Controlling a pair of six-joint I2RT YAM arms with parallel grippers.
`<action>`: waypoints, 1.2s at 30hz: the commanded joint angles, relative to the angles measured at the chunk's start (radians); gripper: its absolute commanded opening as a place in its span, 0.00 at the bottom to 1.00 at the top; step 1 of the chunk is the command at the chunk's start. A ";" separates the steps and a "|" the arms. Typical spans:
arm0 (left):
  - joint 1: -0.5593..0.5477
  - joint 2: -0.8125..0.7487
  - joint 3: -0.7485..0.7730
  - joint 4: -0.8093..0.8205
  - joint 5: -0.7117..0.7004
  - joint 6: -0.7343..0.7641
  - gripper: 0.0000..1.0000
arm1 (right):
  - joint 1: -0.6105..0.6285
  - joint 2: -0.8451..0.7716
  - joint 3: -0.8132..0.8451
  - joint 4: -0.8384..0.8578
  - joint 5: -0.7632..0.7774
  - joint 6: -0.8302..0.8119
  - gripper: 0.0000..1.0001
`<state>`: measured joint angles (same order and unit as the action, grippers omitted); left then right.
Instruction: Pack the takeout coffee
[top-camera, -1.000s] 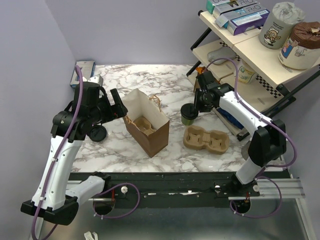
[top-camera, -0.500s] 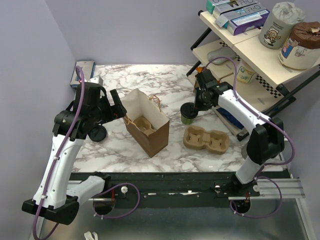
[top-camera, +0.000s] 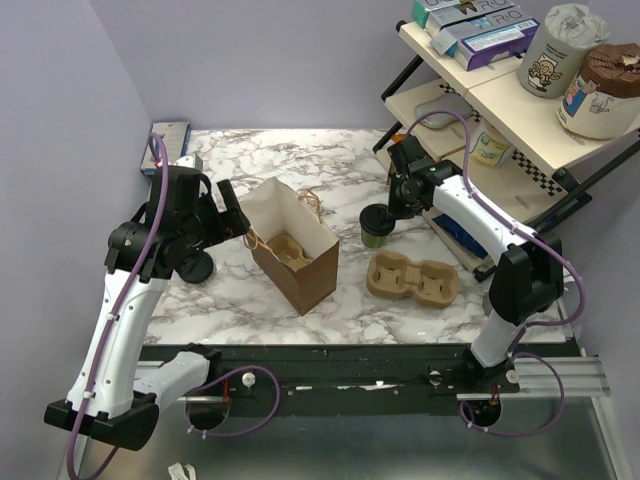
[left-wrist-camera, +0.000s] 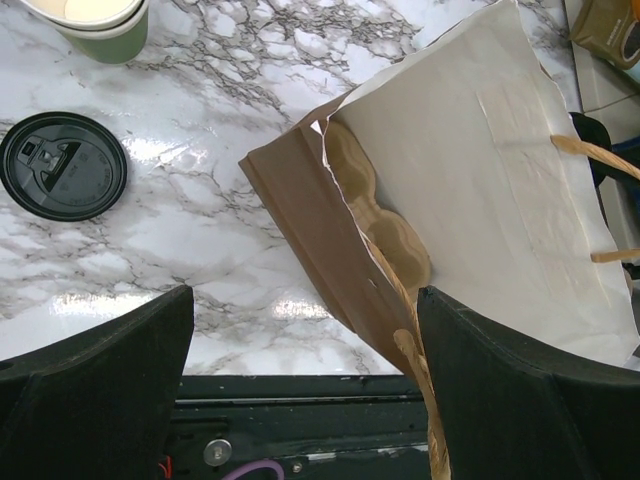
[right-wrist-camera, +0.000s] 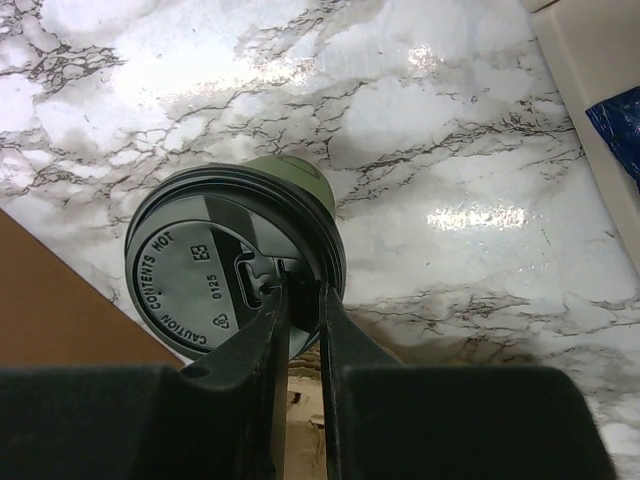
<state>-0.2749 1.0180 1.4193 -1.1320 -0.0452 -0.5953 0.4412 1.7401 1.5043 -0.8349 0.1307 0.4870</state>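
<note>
From the near edge of the marble table (top-camera: 350, 170), the left arm (top-camera: 115, 330) climbs from its base at about 7 o'clock. It folds at a high elbow and turns its wrist toward 3 o'clock, so the left gripper (top-camera: 235, 208) hangs just beside the open mouth of the brown paper bag (top-camera: 305, 275). Its fingers (left-wrist-camera: 90, 390) are spread wide and hold nothing; in its wrist view the bag's upper edge lies between them. A loose black lid (left-wrist-camera: 62, 166) lies flat on the marble at the bag's 9 o'clock, with a lidless green cup (left-wrist-camera: 100, 25) near it. The bag stands upright near the table's middle with a pulp tray (left-wrist-camera: 385, 225) down inside it. A second pulp tray (top-camera: 412, 278) lies on the marble at the bag's 4 o'clock. The right arm (top-camera: 470, 215) rises from its base at 5 o'clock, bends at the elbow and stretches its white forearm toward 10 o'clock, wrist tipped down. The takeout coffee (top-camera: 376, 238) stands upright on the table, lid on, at 11 o'clock of that second tray and apart from the bag. The right gripper (right-wrist-camera: 303, 290) sits over the lid's edge with its fingers (right-wrist-camera: 262, 335) close together, one on the lid's top and one outside the rim. Whether they actually pinch it I cannot tell. Off the table at 2 o'clock, a shelf (top-camera: 500, 100) carries boxes (top-camera: 470, 25).
</note>
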 joint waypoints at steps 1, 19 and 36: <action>0.008 -0.025 -0.011 -0.012 -0.039 0.003 0.99 | -0.004 0.013 0.004 -0.052 0.046 -0.031 0.01; 0.019 -0.047 -0.046 0.017 -0.036 -0.011 0.99 | -0.004 -0.106 -0.049 0.016 0.055 -0.018 0.01; 0.052 -0.070 -0.082 0.147 -0.032 -0.067 0.99 | -0.021 -0.309 -0.007 0.045 0.034 0.055 0.01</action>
<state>-0.2405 0.9714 1.3434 -1.0782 -0.0612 -0.6338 0.4263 1.5215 1.4631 -0.8181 0.1635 0.5247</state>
